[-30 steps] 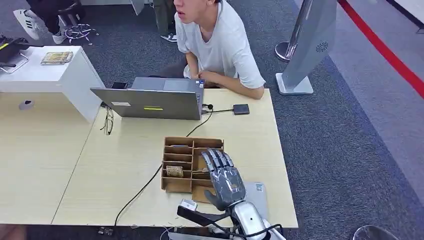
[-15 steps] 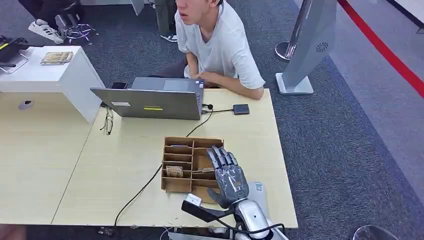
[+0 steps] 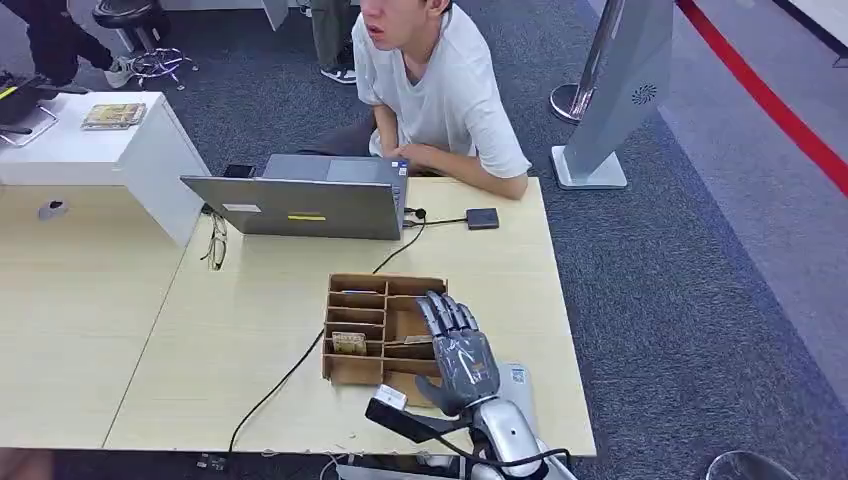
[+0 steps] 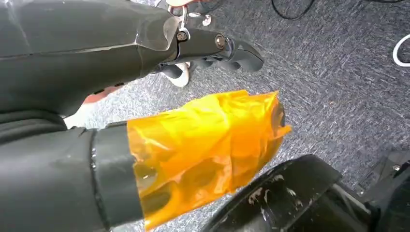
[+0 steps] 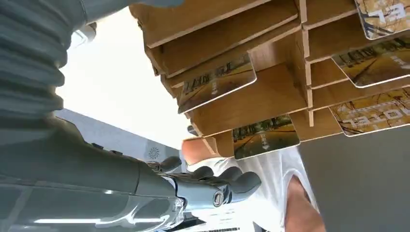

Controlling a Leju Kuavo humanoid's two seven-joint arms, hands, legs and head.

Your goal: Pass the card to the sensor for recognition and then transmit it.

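A cardboard slot box (image 3: 386, 282) stands on the pale table, and a card (image 3: 349, 343) lies in one of its left slots. In the right wrist view several printed cards (image 5: 218, 82) stick out of the box's compartments (image 5: 270, 92). My right hand (image 3: 458, 352) hovers flat over the box's right column, fingers spread, holding nothing; its dark fingers (image 5: 227, 183) show near the cards without touching them. A flat grey pad (image 3: 518, 380) lies on the table just right of that hand. My left hand (image 4: 208, 46) hangs over the carpet, its thumb wrapped in orange tape (image 4: 203, 145), with nothing in it.
A person in a white shirt (image 3: 440, 90) sits behind an open laptop (image 3: 300, 205) at the table's far side. A small black device (image 3: 482, 218) is wired to it, a black cable (image 3: 290, 370) crosses the table, and glasses (image 3: 216, 240) lie left. A white cabinet (image 3: 100, 140) stands far left.
My right hand has drifted slightly to the right over the box, still flat and holding nothing. A person's legs at the far left have shifted.
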